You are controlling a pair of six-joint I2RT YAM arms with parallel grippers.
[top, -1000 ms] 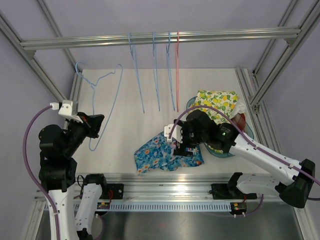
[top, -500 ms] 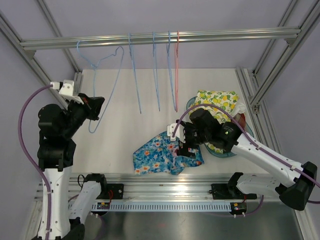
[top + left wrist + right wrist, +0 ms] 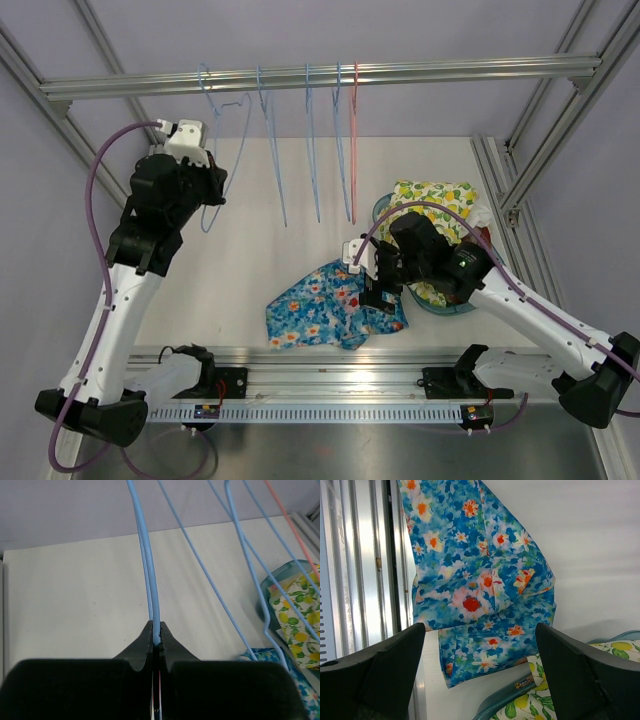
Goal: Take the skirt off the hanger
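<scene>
The blue floral skirt point(image 3: 330, 305) lies crumpled on the table near the front edge, free of any hanger. My right gripper point(image 3: 378, 285) hovers well above its right end, open, with nothing between the fingers; the right wrist view shows the skirt point(image 3: 480, 575) spread below the wide-apart jaws of the right gripper point(image 3: 480, 630). My left gripper point(image 3: 213, 182) is raised at the back left, shut on the wire of an empty light-blue hanger point(image 3: 235, 135). Its hook reaches the rail; whether it is over the rail I cannot tell. In the left wrist view the hanger wire point(image 3: 150, 570) runs straight up out of the left gripper point(image 3: 157, 634).
An overhead rail point(image 3: 420, 70) carries several bare blue hangers point(image 3: 275, 160) and a pink hanger point(image 3: 354, 140). A teal basin point(image 3: 497, 268) holding lemon-print cloth point(image 3: 435, 205) stands right of the skirt. An aluminium frame point(image 3: 330, 357) borders the near edge.
The left arm has moved the empty hanger back to the rail. The right gripper has drawn slightly back from the skirt, staying open. The skirt has barely shifted.
</scene>
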